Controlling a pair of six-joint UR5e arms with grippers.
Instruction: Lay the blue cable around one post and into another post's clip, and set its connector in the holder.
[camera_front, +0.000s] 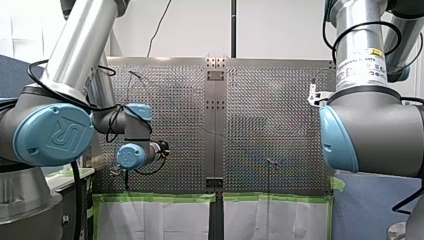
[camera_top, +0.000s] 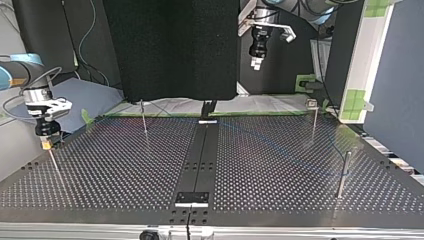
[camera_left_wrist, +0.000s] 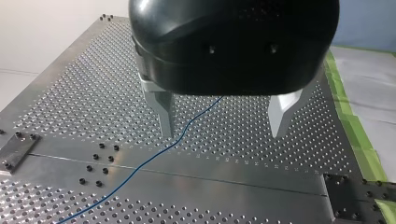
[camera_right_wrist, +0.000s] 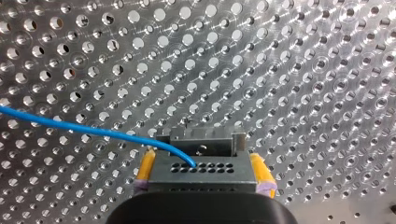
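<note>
Clamping the dark connector (camera_right_wrist: 201, 169) between its yellow pads (camera_right_wrist: 146, 169), my right pincer (camera_right_wrist: 201, 161) hangs low over the perforated bench (camera_right_wrist: 303, 70). A grey metal piece (camera_right_wrist: 201, 140) sits just ahead of the connector; whether the two touch I cannot tell. The blue cable (camera_right_wrist: 70, 126) leaves the connector's upper face and sweeps off to one side above the bench holes. In the top view this pincer is by the bench edge at the view's left, with a thin post (camera_top: 54, 165) just below it. My left pincer (camera_left_wrist: 222, 134) is spread wide and holds nothing, its metal fingers (camera_left_wrist: 163, 109) raised off the bench. In its wrist view the cable lies flat on the bench, passing under the gap between the fingers and nearer to one of them, then running on across the bench's plain centre strip (camera_left_wrist: 210, 172).
</note>
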